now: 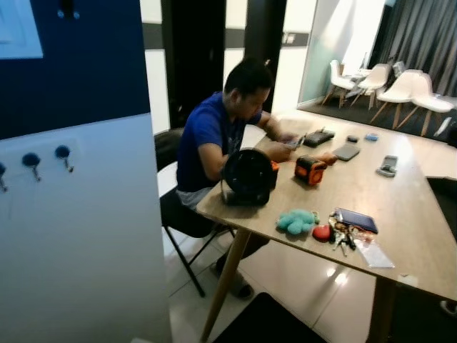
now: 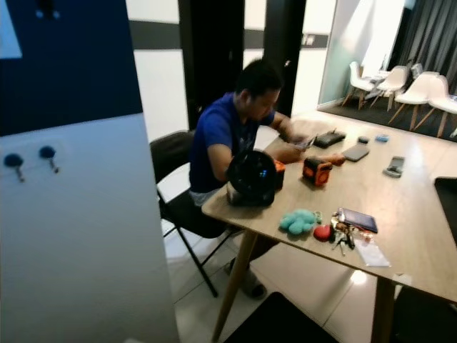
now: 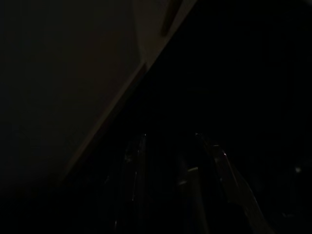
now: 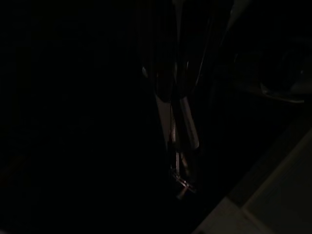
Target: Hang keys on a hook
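A bunch of keys (image 1: 342, 236) with a red tag (image 1: 322, 232) lies near the front edge of the wooden table (image 1: 400, 207), to the right of a teal plush toy (image 1: 296, 221). Three blue-capped hooks (image 1: 31, 163) stick out of the white panel (image 1: 86, 236) at the near left; two of them (image 2: 47, 155) show in the right eye view. The keys are well to the right of the hooks. Both arms are moving in the dark: my left gripper (image 3: 170, 165) and my right gripper (image 4: 173, 112) can barely be made out.
A person in a blue shirt (image 1: 211, 139) sits on a black chair (image 1: 175, 207) at the table's left end. On the table are a black round device (image 1: 248, 176), an orange-black box (image 1: 310, 170), a dark wallet (image 1: 355, 220) and phones (image 1: 388, 166). White chairs (image 1: 414, 93) stand far back.
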Controlling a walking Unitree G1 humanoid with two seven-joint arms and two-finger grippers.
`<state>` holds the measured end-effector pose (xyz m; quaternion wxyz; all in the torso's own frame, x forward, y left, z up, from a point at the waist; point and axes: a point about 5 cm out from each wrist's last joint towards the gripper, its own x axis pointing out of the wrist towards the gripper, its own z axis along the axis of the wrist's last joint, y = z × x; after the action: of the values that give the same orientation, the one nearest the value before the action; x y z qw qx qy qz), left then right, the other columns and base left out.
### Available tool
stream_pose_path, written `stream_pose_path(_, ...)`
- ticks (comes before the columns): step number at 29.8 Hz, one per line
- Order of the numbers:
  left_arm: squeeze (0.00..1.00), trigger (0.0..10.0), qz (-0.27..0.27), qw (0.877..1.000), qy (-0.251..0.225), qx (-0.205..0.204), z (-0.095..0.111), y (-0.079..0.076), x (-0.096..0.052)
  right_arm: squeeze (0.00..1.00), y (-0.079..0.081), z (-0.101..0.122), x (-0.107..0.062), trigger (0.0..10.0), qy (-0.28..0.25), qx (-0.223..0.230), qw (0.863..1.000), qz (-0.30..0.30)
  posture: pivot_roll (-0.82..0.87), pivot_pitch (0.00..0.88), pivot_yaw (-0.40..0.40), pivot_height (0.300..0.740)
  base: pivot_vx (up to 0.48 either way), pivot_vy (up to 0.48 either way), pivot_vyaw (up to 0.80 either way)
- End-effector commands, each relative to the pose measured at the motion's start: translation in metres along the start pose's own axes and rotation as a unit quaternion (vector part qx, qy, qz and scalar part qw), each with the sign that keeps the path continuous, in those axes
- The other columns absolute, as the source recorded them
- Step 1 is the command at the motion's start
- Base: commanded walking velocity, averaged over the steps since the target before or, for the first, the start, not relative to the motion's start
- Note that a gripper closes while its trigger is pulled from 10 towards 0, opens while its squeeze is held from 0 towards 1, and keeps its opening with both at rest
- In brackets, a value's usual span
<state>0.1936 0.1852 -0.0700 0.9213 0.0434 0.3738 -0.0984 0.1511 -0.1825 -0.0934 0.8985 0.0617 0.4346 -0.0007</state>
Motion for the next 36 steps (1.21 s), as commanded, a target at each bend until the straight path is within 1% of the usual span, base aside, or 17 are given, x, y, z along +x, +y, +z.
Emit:
stream_pose_path(1, 0.00, 10.0, 0.007, 1.000, -0.010, 0.003, 0.0027, 0.0066, -0.0013, 0.00, 0.0004, 0.0006, -0.0001, 10.0, -0.005, 0.003, 1.000, -0.002, 0.08, 0.012, 0.011, 0.740, 0.000, 0.000, 0.00)
stream_pose_path(10, 0.00, 10.0, 0.003, 1.000, -0.012, 0.012, 0.0022, 0.0073, -0.0021, 0.00, 0.0023, 0.0017, 0.0005, 10.0, -0.008, 0.005, 1.000, -0.001, 0.08, 0.014, 0.014, 0.740, 0.000, 0.000, 0.00)
stream_pose_path(16, 0.00, 10.0, 0.013, 1.000, -0.013, -0.002, 0.0012, 0.0082, -0.0024, 0.00, 0.0028, 0.0024, 0.0008, 10.0, -0.009, 0.005, 1.000, 0.000, 0.08, 0.012, 0.013, 0.740, 0.000, 0.000, 0.00)
stream_pose_path(20, 0.00, 10.0, 0.015, 1.000, -0.015, -0.004, 0.0013, 0.0085, -0.0025, 0.00, 0.0028, 0.0030, 0.0009, 10.0, -0.010, 0.001, 1.000, 0.001, 0.08, 0.012, 0.012, 0.740, 0.000, 0.000, 0.00)
stream_pose_path(22, 0.00, 10.0, 0.016, 1.000, -0.017, -0.006, 0.0017, 0.0083, -0.0024, 0.00, 0.0033, 0.0045, 0.0011, 10.0, -0.013, -0.009, 1.000, 0.007, 0.08, 0.012, 0.012, 0.740, 0.000, 0.000, 0.00)
stream_pose_path(36, 0.00, 10.0, 0.020, 1.000, -0.016, -0.009, 0.0018, 0.0091, -0.0023, 0.00, 0.0049, 0.0058, 0.0017, 10.0, -0.014, -0.016, 1.000, 0.012, 0.08, 0.011, 0.012, 0.740, 0.000, 0.000, 0.76)
